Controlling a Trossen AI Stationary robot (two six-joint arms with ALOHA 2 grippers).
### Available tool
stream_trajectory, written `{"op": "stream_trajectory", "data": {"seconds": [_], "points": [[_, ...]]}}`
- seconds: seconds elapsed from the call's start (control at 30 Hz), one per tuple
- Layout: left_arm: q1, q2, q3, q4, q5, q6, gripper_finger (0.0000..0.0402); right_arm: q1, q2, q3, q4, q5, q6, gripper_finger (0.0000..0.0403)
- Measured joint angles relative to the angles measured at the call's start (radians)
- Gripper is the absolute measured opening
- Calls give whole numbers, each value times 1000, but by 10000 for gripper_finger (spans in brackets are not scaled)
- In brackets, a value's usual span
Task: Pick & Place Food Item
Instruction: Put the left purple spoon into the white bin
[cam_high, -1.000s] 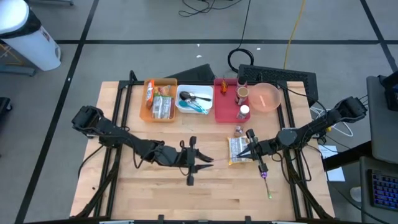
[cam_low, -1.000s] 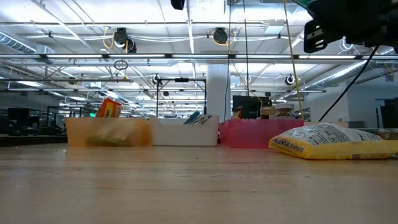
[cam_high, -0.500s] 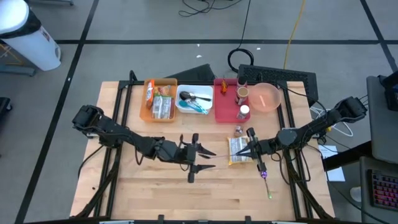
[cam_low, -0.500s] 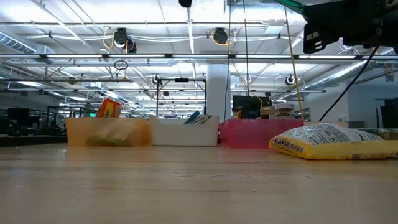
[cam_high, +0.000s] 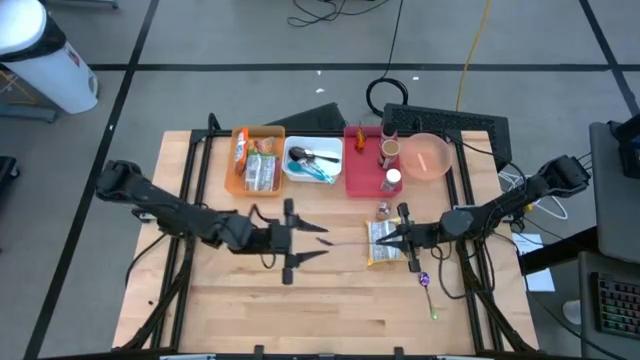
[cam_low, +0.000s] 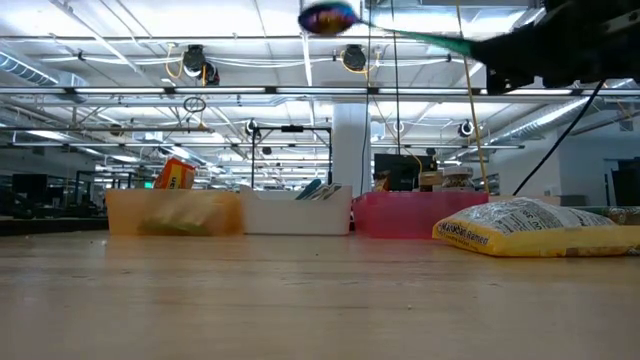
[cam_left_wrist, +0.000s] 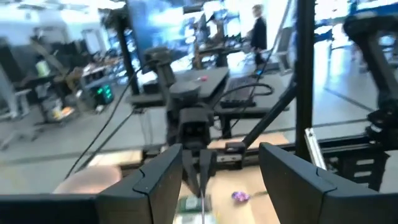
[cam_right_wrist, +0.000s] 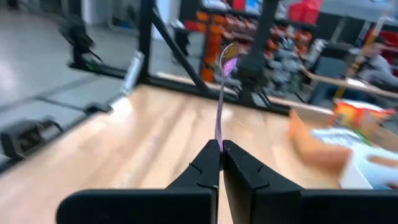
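A yellow food bag (cam_high: 383, 243) lies flat on the table at the right; it also shows in the low view (cam_low: 530, 228). My right gripper (cam_high: 400, 238) hovers over the bag, shut on a thin iridescent spoon (cam_low: 328, 18) that points toward the table's left. My left gripper (cam_high: 303, 242) hangs open and empty over the table's middle, facing the spoon's bowl. Its fingers (cam_left_wrist: 163, 180) frame my right gripper in the left wrist view. My right gripper pinches the spoon's handle (cam_right_wrist: 219, 138) near its free end between its two shut fingers. The fingers come about level from the table's right and lie along the handle. The spoon sticks straight out beyond the fingertips, its bowl (cam_right_wrist: 227, 53) lifted well clear of the table.
An orange bin (cam_high: 258, 160), a white bin (cam_high: 312, 162) and a red bin (cam_high: 362, 165) stand in a row at the far edge, with a pink bowl (cam_high: 428, 156) beside them. A small purple thing with a green stalk (cam_high: 424, 282) lies near the bag.
My left gripper has gone toward the table's left edge, away from the spoon, and has opened wider. In the low view the spoon's bowl has come down from the picture's top edge into plain sight. The bag has not moved.
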Motion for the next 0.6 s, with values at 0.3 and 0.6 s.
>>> {"op": "stream_trajectory", "data": {"seconds": [0.3,0.6], "points": [[-72,-130,0,-324,-242,-163,218,-1,0,142,-343,165,-22,0],[-112,-118,-2,-483,-350,-339,218,-68,0,313,-542,207,-61,0]]}}
